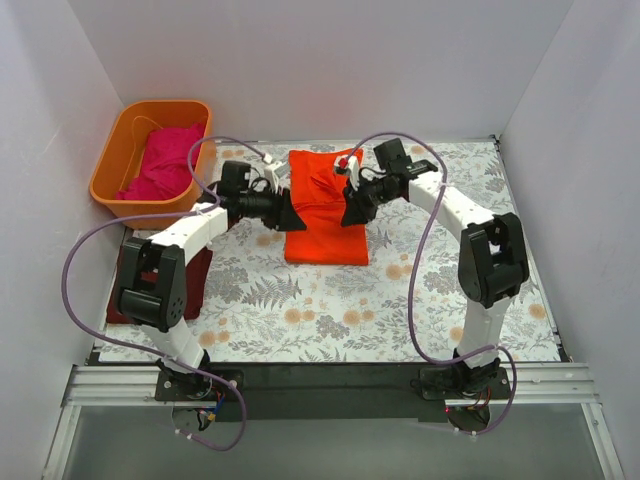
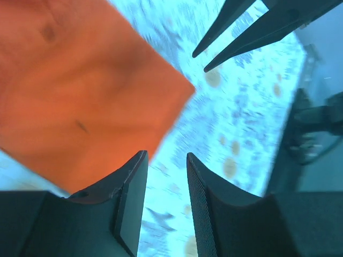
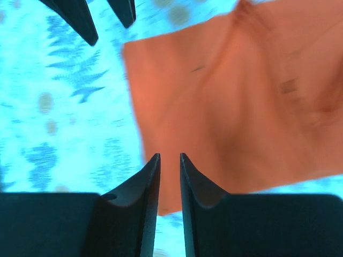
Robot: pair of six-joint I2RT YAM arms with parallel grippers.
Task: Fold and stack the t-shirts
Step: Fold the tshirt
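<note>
The orange-red t-shirt (image 1: 325,210) was soft, matt cloth (faintly creased); the tub (image 1: 108,165) smooth plastic; fingers (image 2: 201,203) of the left gripper (image 2: 166,155) matt black, finely ribbed.

Plain white panel walls (image 1: 300,60) box in the back and both sides, matte and evenly lit, with only soft shadows. The table wears a pale cloth printed with grey ferns and orange blossoms (image 1: 300,310). Along its near edge runs a black strip (image 1: 330,380), then silver aluminium rails (image 1: 330,402), with a dull grey surface (image 1: 330,450) below.
</note>
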